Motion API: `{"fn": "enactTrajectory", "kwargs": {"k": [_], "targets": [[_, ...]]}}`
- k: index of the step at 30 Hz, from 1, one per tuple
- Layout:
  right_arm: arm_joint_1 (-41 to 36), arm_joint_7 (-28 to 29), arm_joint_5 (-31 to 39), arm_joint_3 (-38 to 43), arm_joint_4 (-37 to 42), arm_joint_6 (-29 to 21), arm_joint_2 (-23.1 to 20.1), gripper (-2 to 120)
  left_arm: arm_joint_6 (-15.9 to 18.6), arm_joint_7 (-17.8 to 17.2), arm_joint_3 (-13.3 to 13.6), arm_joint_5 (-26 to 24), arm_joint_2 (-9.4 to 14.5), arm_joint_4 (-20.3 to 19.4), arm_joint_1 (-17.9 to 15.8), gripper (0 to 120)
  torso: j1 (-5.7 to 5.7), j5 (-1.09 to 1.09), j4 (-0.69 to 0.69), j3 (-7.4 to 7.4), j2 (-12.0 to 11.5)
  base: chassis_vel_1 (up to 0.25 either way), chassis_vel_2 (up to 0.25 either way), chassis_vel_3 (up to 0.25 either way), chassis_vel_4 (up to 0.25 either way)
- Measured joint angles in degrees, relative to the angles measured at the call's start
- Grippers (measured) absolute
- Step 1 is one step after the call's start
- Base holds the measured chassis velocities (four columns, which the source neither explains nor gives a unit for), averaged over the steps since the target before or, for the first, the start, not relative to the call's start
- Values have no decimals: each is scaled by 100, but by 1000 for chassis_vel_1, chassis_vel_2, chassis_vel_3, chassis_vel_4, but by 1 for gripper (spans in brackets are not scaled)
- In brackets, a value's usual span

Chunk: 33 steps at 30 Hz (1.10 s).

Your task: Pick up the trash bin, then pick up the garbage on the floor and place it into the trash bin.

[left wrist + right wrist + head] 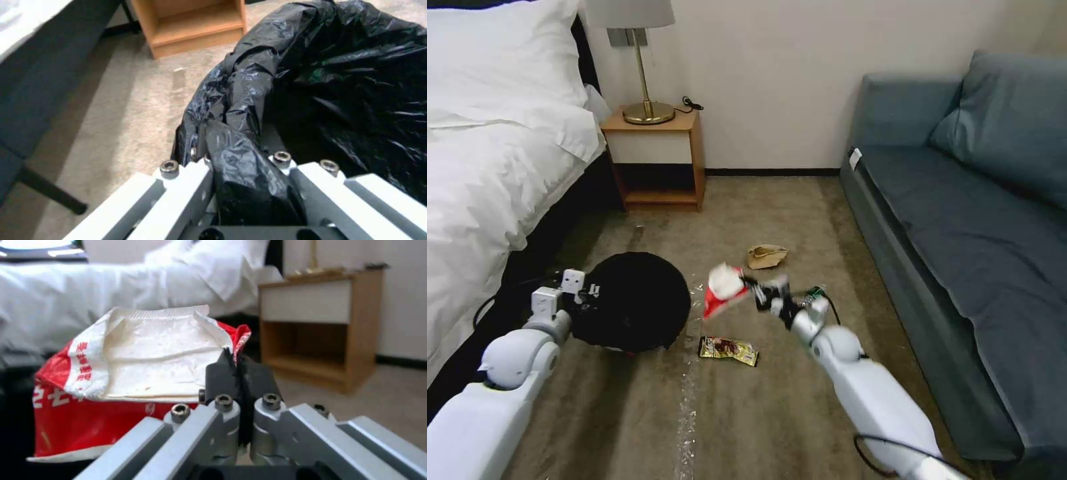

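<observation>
Two arms: both at work, the left holding the bin, the right carrying litter.
Room: white-sheeted bed [487, 153] on the robot's left, blue-grey sofa [960, 220] on its right, wooden nightstand [657, 157] with a brass lamp [639, 73] against the far wall.
Floor [760, 413]: beige-brown short-pile carpet with a pale streak running down it.
Trash bin [630, 300]: held off the carpet near the bed, its mouth turned toward the head camera, black bag liner [338, 83] draped over the rim.
Left end effector [584, 290]: pressed together on the bin's rim, pinching a fold of liner between its fingers.
Right end effector [754, 288]: closed on one edge of the red-and-white snack wrapper [724, 287], which hangs in the air just beside the bin's rim, not yet over the opening.
Gold-brown snack wrapper [728, 350]: flat on the carpet below the bin's edge.
Crumpled tan paper bag [766, 256]: on the carpet, farther toward the wall.
Green bottle [816, 292]: just a glimpse behind the right wrist.
Risk one: the wrapper is gripped by a thin edge only, so it could slip or flutter short of the opening.
Risk two: the bin hangs from liner and rim; slack plastic could let it tilt or slide.
</observation>
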Motion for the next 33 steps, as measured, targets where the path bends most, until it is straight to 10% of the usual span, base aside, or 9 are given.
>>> {"fn": "enactTrajectory", "kwargs": {"k": [19, 33], "targets": [[457, 420, -239, -1122, -1074, 236, 1385, 1, -76, -28, 54, -60, -142, 209, -183, 4, 0, -2, 1, 0, 0, 0, 0, 0, 0], [305, 593, -227, -1162, -732, 173, 1082, 56, -175, -33, -211, -2, -108, 101, 104, 4, 0, 0, -1, -1, 0, 0, 0, 0, 0]]}}
